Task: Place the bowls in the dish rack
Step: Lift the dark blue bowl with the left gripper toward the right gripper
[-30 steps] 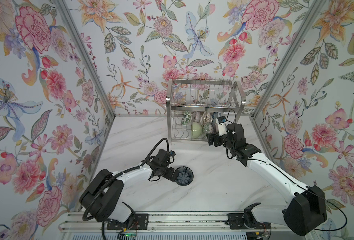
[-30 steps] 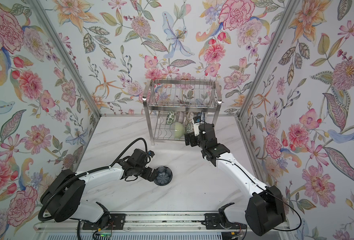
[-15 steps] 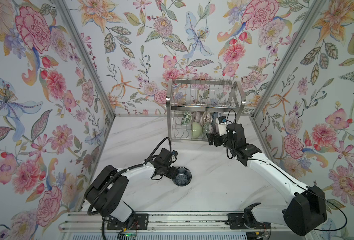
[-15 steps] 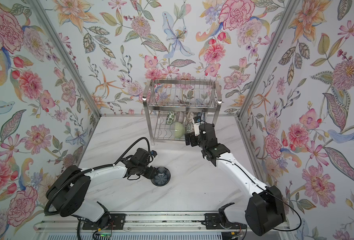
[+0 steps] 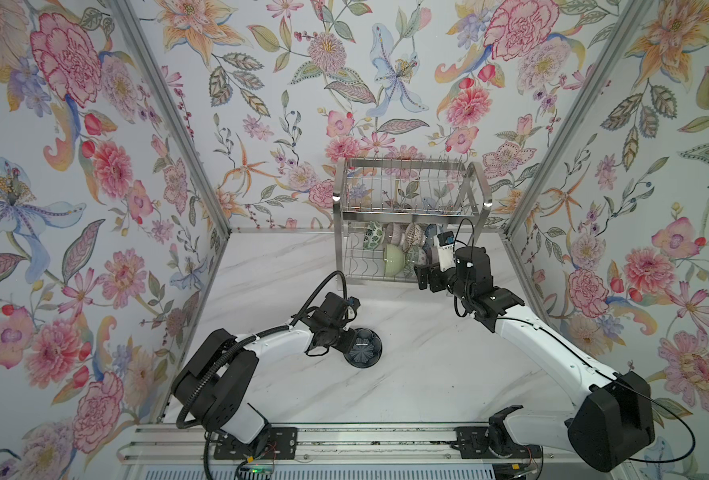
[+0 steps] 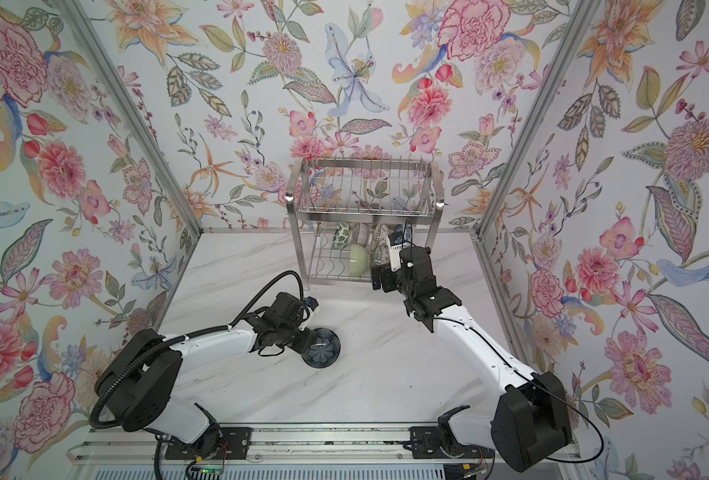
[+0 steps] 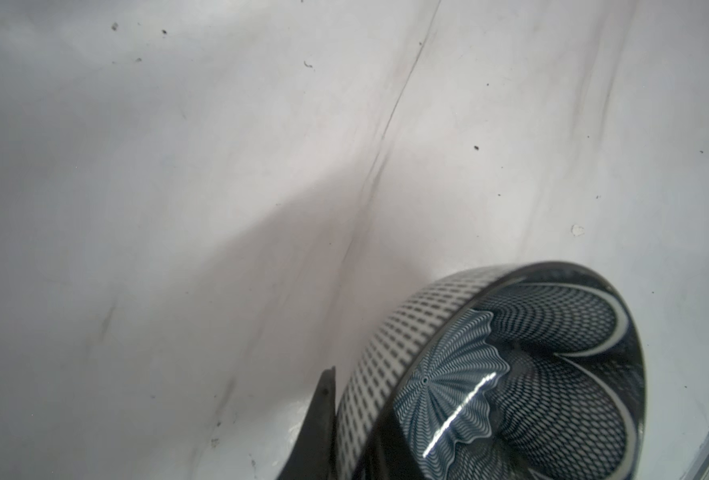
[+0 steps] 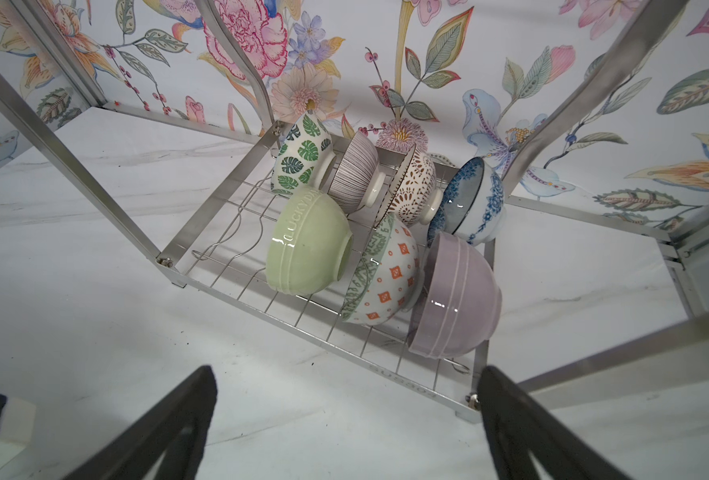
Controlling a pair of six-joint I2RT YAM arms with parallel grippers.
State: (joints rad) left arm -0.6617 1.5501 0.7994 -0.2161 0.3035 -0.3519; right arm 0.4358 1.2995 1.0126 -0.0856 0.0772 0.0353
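- The left gripper (image 5: pixel 345 338) is clamped on the far-left rim of the navy bowl (image 5: pixel 363 348). In the left wrist view one dark finger (image 7: pixel 323 415) lies flat against the bowl's checked outer wall, and a dark shape sits just inside the rim.
- The navy bowl is mouth up, low over the white marble table (image 5: pixel 427 365), in the middle of the scene and well apart from the rack. I cannot tell whether its foot touches the table. Nothing is in it.
- The right gripper (image 8: pixel 344 415) is spread wide and holds nothing. Its fingers (image 8: pixel 170 424) hang just before the near right corner of the dish rack (image 5: pixel 411 210).
- The dish rack stands at the far edge of the table, against the floral wall.
- Its lower shelf holds seven bowls, all tipped on their sides and leaning on one another.
- Far row, left to right: green leaf bowl (image 8: pixel 299 162), purple-lined bowl (image 8: pixel 355 172), white lattice bowl (image 8: pixel 413 187), blue floral bowl (image 8: pixel 473 199).
- Near row, left to right: pale green bowl (image 8: pixel 307 245), white bowl with orange-red geometric pattern (image 8: pixel 386 278), lilac bowl (image 8: pixel 456 299).
- The lilac bowl rests at the shelf's near right corner, closest to the right gripper.
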